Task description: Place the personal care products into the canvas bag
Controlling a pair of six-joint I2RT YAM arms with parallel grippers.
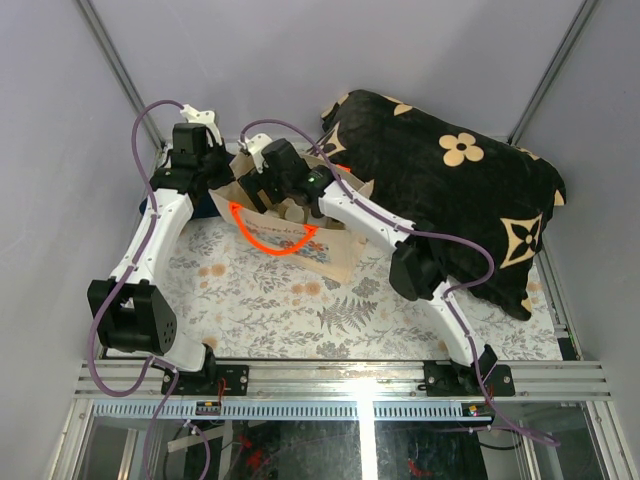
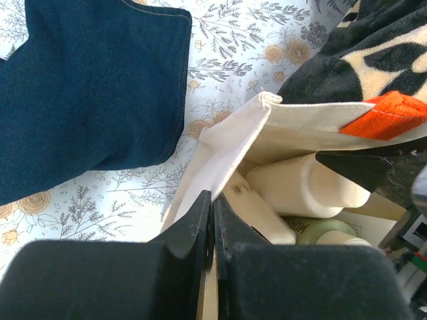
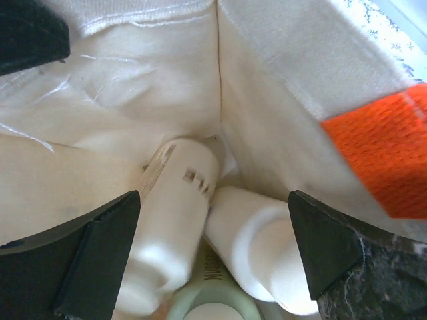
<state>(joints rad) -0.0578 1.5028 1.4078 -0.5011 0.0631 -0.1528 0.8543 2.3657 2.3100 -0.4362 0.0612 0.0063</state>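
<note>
- Your left gripper [image 2: 213,207] has its fingers pressed together on the rim of the canvas bag [image 2: 230,143], pinching the fabric at one corner of the mouth.
- Your right gripper [image 3: 212,213] is down inside the bag's mouth with its fingers spread wide apart and nothing held between them.
- The bag stands upright on the bench [image 1: 300,310], near the far side, with its orange handle [image 1: 275,243] looped across the front face.
- Below your right gripper, a white bottle [image 3: 175,220] lies tilted against the bag's inner wall.
- A second white bottle [image 3: 263,257] lies just beside it, touching, on the side nearer the orange strap.
- A pale green cylinder [image 3: 207,303] shows at the lower edge of the right wrist view, partly under both bottles.
- You cannot tell from these views how many products in all are inside.
- A black flower-patterned cushion [image 1: 450,190] lies against the bag's right side.
- A dark blue cloth [image 2: 87,87] lies on the bench just beside the bag's pinched corner.
</note>
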